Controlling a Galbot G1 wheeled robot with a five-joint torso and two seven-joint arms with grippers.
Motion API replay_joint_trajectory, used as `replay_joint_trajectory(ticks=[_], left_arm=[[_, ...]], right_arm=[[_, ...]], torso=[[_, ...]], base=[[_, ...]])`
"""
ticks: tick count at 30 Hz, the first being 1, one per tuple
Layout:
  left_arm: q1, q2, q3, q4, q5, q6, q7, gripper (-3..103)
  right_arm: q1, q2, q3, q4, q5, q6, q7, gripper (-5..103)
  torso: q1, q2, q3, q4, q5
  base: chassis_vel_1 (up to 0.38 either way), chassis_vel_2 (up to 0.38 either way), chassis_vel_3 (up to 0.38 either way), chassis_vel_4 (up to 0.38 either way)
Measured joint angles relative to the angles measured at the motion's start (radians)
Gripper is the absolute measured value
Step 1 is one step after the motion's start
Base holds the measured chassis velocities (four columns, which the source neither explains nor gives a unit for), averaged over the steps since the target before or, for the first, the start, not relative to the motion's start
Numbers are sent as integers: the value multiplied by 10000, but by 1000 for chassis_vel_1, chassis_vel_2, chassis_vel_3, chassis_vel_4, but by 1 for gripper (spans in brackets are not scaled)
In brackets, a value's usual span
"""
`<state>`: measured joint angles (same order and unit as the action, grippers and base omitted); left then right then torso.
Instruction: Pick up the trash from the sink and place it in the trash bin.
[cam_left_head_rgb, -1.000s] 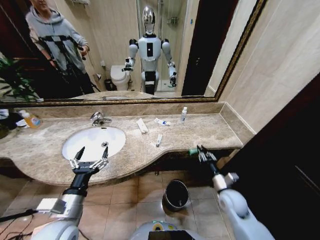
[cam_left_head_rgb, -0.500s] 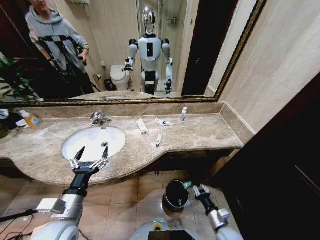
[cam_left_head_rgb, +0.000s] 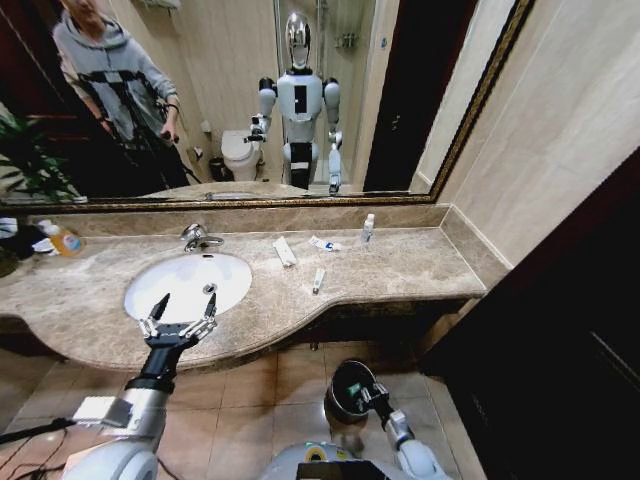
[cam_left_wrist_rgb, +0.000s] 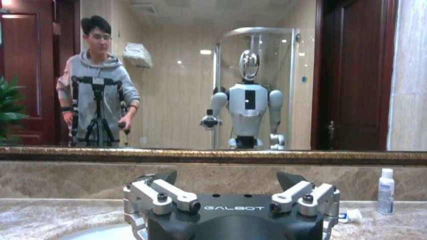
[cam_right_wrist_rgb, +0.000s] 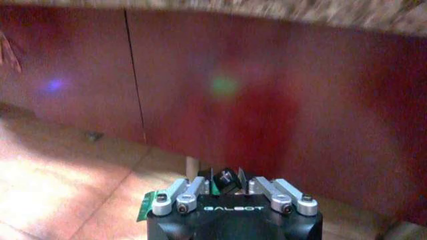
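My right gripper sits at the bin rim, pinched on the green stick — not dropped yet; bottle, wrapper, packet, tube wait on the counter's back/mid part — left gripper spread wide by the sink.

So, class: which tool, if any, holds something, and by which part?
The right tool, over the round black trash bin, is shut on the small green stick, gripped at one end. The left tool holds nothing.
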<state>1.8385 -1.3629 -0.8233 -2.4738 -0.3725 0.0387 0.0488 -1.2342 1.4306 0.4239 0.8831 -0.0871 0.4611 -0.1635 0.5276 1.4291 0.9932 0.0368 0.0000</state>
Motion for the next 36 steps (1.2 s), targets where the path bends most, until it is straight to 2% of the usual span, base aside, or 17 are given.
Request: replay_joint_trajectory(ticks=[2, 5, 9, 13, 20, 22, 25, 27, 30, 31, 34, 36], left_arm=[[0, 0, 0, 0, 0, 0, 0, 100], [0, 0, 0, 0, 0, 0, 0, 100], [0, 0, 0, 0, 0, 0, 0, 100], [0, 0, 0, 0, 0, 0, 0, 100], [0, 0, 0, 0, 0, 0, 0, 100], [0, 0, 1, 0, 0, 0, 0, 100], [0, 0, 1, -1, 0, 0, 0, 100], [0, 0, 0, 0, 0, 0, 1, 100], [0, 0, 0, 0, 0, 0, 0, 100], [0, 0, 0, 0, 0, 0, 0, 100], [0, 0, 1, 0, 0, 0, 0, 100], [0, 0, 0, 0, 0, 0, 0, 100]], right_arm=[[207, 63, 24, -280, -136, 60, 6, 25], [1094, 259, 145, -1590, -598, 307, 42, 25], [1662, 319, 181, -2464, -680, 121, 46, 25], [1848, 311, 138, -2672, -705, -54, 27, 25], [2000, 213, 100, -2905, -720, 65, -29, 23], [1997, 193, 100, -2905, -720, 72, -30, 27], [1951, 137, 99, -2900, -710, 85, 70, 43], [1931, 126, 99, -2897, -705, 92, 110, 43], [1873, 92, 106, -2854, -689, 110, 183, 60], [1873, 92, 106, -2854, -689, 110, 183, 60], [1807, 75, 116, -2783, -674, 121, 220, 76], [1789, 76, 121, -2762, -671, 127, 230, 76]], torso=[[1, 0, 0, 0, 0], [1, 0, 0, 1, -2], [1, 0, 0, 1, -1], [0, 0, 0, 0, 0], [0, 0, 0, 0, 0], [0, 0, 0, 0, 0], [0, 0, -1, 0, 0], [0, 0, -1, 0, 0], [0, 0, -1, 0, 0], [0, 0, -1, 0, 0], [0, 0, -1, 0, 0], [0, 0, -1, 0, 0]], base=[[0, 0, 0, 0], [0, 0, 0, 0], [0, 0, 0, 0], [0, 0, 0, 0], [0, 0, 0, 0], [0, 0, 0, 0], [0, 0, 0, 0], [0, 0, 0, 0], [0, 0, 0, 0], [0, 0, 0, 0], [0, 0, 0, 0], [0, 0, 0, 0]])
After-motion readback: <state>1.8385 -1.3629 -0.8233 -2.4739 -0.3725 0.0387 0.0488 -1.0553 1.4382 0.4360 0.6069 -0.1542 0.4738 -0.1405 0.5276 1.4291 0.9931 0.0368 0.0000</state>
